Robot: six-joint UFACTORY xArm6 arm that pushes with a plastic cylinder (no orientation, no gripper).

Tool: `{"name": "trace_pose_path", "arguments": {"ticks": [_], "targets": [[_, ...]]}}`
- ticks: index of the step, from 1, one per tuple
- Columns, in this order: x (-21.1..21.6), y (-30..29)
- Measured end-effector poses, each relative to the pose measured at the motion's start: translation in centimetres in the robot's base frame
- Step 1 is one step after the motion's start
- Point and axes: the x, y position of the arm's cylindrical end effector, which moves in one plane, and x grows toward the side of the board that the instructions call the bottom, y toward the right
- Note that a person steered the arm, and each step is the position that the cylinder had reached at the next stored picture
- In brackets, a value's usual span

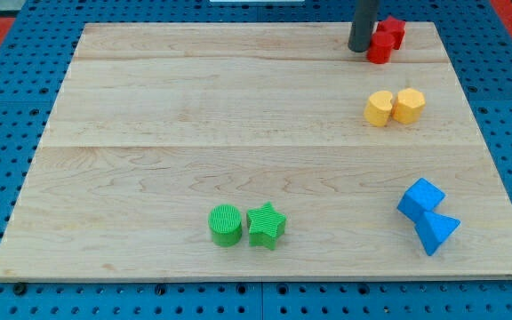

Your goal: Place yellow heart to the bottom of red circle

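The yellow heart (379, 108) lies at the view's right, touching a yellow hexagon (408, 105) on its right. The red circle (380, 47) sits near the view's top right, touching a red star (393, 31) just above and to its right. The heart is below the red circle with a clear gap between them. My tip (359, 49) stands against the left side of the red circle, well above the yellow heart.
A green circle (226, 224) and a green star (266, 224) sit side by side at the view's bottom centre. Two blue blocks, a cube-like one (420, 197) and a triangle (436, 232), touch at the bottom right. The wooden board (194, 124) lies on a blue pegboard.
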Motion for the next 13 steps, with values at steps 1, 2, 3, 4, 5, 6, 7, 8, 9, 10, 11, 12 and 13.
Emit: {"name": "trace_pose_path", "arguments": {"ticks": [1, 2, 3, 4, 5, 6, 7, 8, 9, 10, 11, 12, 13], "targets": [[0.0, -0.1], [1.7, -1.4], [2.6, 0.2], [2.7, 1.6], [4.3, -6.2], [9.4, -11.5], [15.7, -12.0], [20.9, -9.8], [21.2, -5.5], [17.9, -3.4], [14.2, -2.4], [10.1, -2.3], [8.8, -2.5]]}}
